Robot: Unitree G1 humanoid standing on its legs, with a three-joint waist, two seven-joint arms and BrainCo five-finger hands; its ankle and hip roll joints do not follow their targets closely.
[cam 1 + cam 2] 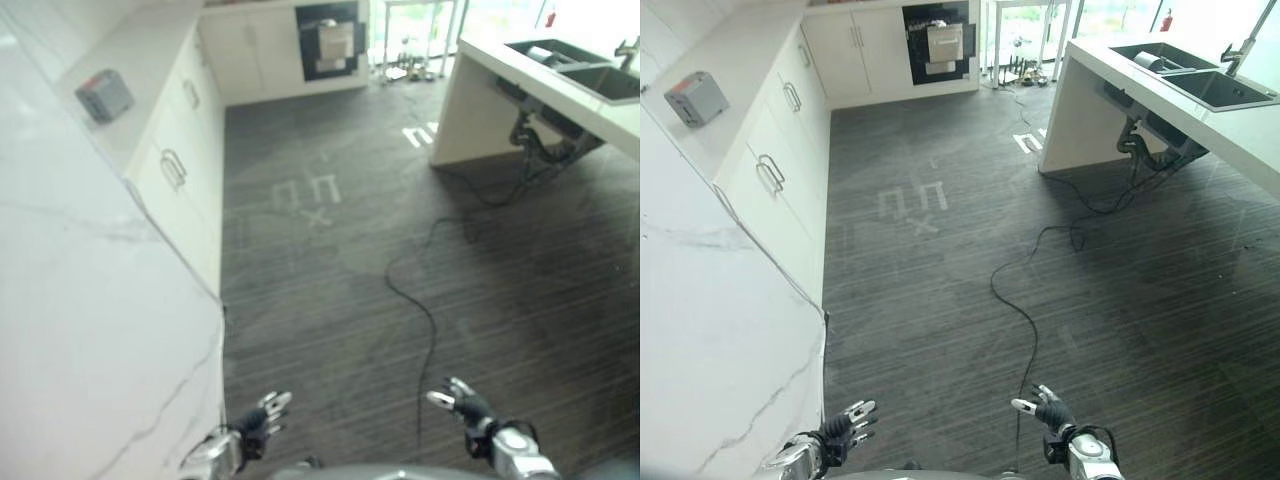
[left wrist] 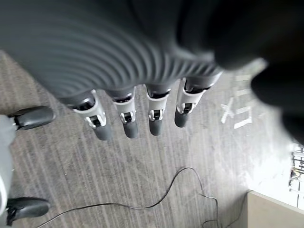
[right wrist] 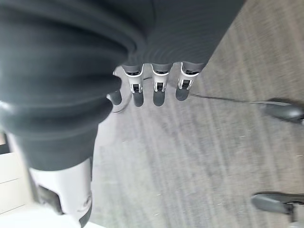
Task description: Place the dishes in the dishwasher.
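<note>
I've got the left hand (image 1: pixel 840 428) low at the near left, just beside the white marble counter (image 1: pixel 710 330), and the right hand (image 1: pixel 1048 408) low at the near right over the grey striped floor (image 1: pixel 1120 300); fingers on both are straight and relaxed w/ nothing in them. The dishwasher (image 1: pixel 938 42) is the dark unit set into the far cabinets (image 1: pixel 850 50), well apart from both hands. Far right is an island w/ a sink (image 1: pixel 1200 85) and what may be a dish (image 1: pixel 1152 60) inside it, too small to tell; a small grey box (image 1: pixel 695 97) sits on the left counter.
</note>
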